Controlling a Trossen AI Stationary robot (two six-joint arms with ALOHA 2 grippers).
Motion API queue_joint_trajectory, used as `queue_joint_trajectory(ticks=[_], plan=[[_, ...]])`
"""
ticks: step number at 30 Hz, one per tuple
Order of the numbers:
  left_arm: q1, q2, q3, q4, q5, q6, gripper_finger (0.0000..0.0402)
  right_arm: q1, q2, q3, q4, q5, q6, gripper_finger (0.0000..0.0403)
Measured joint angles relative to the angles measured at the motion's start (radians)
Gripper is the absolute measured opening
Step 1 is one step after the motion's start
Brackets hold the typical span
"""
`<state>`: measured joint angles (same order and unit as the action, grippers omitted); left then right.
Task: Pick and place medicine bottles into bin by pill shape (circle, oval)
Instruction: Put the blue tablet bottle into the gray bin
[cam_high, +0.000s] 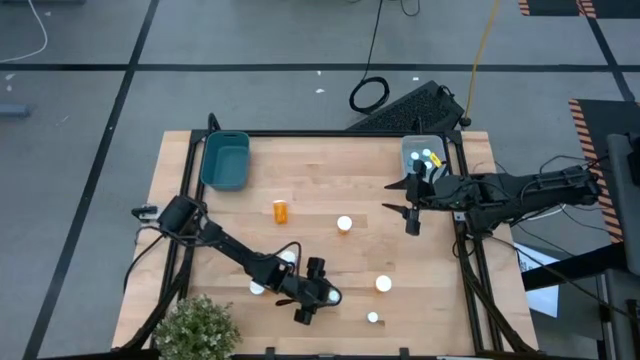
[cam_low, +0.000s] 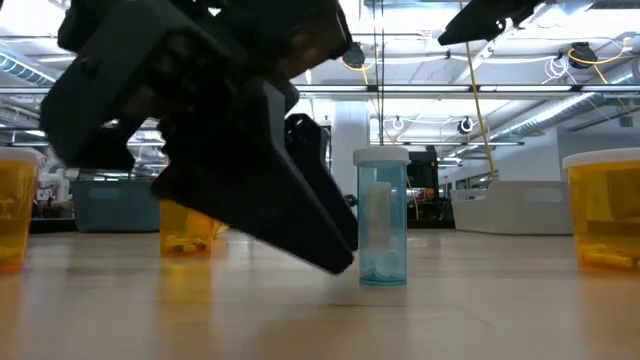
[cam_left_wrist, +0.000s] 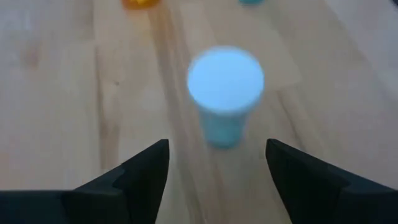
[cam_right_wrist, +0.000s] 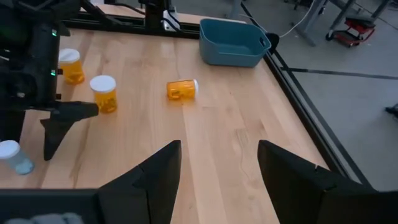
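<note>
Item: wooden table, 2 arms, 2 bins, loose medicine bottles. Left gripper: low over the near part of the table, fingers spread wide, nothing between them; in the left wrist view a pale blue bottle with a white cap stands upright just ahead of the open fingers, centred on the gap and not yet touched. The low view shows the same bottle upright beside the dark gripper body, small white pills at its bottom, their shape too small to tell. Right gripper: held above the table's far right, just beside the clear bin, fingers spread and empty; that bin already holds a few bottles. Teal bin: far left corner, contents not visible. Other stock on the table: 1 orange bottle lying on its side near the middle, 1 upright bottle to its right, 2 more white-capped bottles toward the near right. Risk, judged: the upright blue bottle is light and narrow; if the left gripper advances off-centre or too low, 1 finger could strike the body and tip it or push it away. Closing high on the cap could let it slip out. A fallen bottle may roll toward the table edge.
</note>
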<state>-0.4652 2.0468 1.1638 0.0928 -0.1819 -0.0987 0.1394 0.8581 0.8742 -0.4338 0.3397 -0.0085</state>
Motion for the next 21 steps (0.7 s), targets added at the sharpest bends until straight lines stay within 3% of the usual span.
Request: queue_joint_trajectory(ticks=[12, 21], plan=[[-0.001, 0.059, 0.002, 0.102, 0.005, 0.013, 0.0165, 0.000, 0.001, 0.000, 0.003, -0.004, -0.002, 0.0208], [0.007, 0.079, 0.003, 0.147, 0.006, 0.043, 0.0151, 0.000, 0.001, 0.000, 0.004, -0.004, -0.004, 0.0208]])
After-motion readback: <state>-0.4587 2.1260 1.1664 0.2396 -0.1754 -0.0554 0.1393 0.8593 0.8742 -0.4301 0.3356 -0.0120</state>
